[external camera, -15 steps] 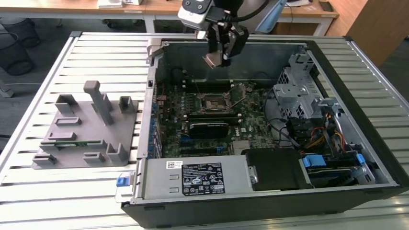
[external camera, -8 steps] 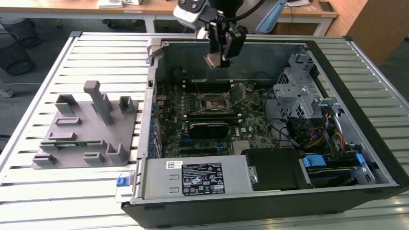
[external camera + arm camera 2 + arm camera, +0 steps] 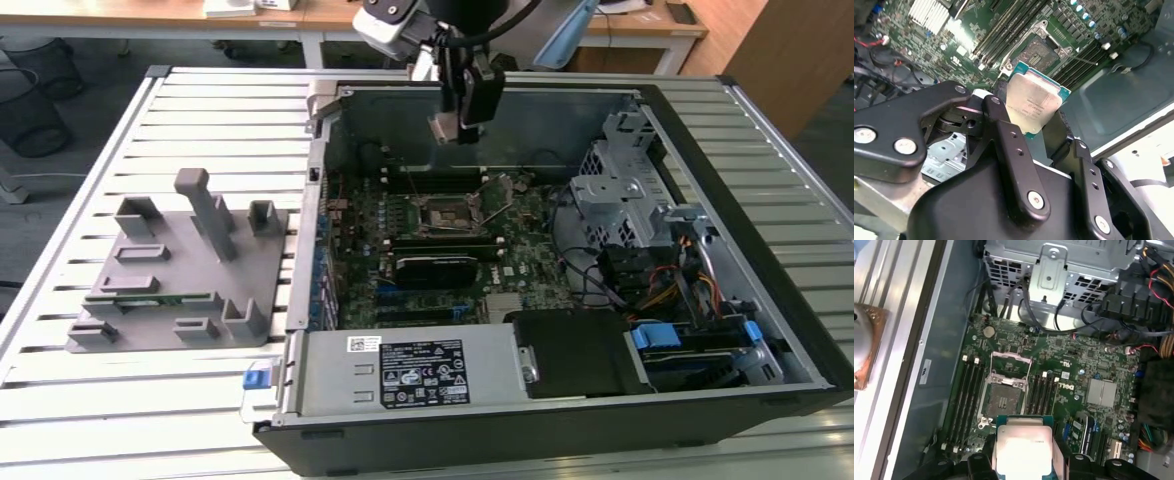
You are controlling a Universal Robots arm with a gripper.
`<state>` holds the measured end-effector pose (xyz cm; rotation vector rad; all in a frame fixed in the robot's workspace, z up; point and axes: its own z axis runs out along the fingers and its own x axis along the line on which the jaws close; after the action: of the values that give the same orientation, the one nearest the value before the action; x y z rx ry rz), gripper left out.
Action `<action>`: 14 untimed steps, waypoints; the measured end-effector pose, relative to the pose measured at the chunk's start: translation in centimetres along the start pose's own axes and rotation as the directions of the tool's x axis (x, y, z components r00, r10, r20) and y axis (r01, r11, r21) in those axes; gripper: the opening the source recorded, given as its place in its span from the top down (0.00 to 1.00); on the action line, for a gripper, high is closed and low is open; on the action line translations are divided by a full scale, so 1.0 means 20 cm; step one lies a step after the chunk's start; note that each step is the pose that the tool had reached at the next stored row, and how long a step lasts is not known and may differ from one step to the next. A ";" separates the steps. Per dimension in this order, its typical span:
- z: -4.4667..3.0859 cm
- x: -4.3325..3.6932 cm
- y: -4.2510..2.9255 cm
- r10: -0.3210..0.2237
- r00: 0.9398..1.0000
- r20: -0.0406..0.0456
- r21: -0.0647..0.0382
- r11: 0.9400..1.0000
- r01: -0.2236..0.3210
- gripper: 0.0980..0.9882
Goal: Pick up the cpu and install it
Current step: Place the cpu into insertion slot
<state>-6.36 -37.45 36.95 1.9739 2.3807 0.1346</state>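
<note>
1. Step in hand: carrying. The hand (image 3: 1032, 119) pinches the cpu (image 3: 1034, 100) by two opposite edges, silver top showing, and hangs above the open computer case (image 3: 787, 330) near its far wall.
2. The cpu (image 3: 443, 128) is in the air, clear of the board. In the first wrist view it lies close beside the socket (image 3: 1002, 400), not over it.
3. The socket (image 3: 443, 212) looks empty, with its retaining frame (image 3: 1011, 362) swung up, so I judge the install not yet done.
4. Seating calls for centring the chip over the socket, squaring its edges and corner mark with the frame, and a level, gentle descent; a tilt risks the contacts.
5. The case holds the motherboard (image 3: 400, 240), a grey drive cage (image 3: 614, 190) and a power supply (image 3: 414, 372).
6. On the bench (image 3: 200, 110), at the exterior view's left, a grey holder (image 3: 180, 270) keeps a green memory stick (image 3: 147, 297) in one slot.
</note>
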 end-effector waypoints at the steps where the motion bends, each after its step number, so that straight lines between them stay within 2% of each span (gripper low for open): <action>1: 0.001 0.000 0.000 0.016 1.000 0.002 0.000 1.000 -0.016 0.52; 4: 0.003 0.000 0.000 0.064 0.998 0.006 -0.002 0.998 -0.064 0.52; 8: 0.006 0.000 -0.001 0.130 0.991 0.013 -0.005 0.991 -0.130 0.52; 11: 0.009 0.000 -0.001 0.179 0.984 0.017 -0.007 0.984 -0.179 0.52; 14: 0.011 0.000 -0.001 0.229 0.973 0.022 -0.009 0.973 -0.229 0.52</action>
<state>-6.36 -37.44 36.72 2.2286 2.1283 0.1269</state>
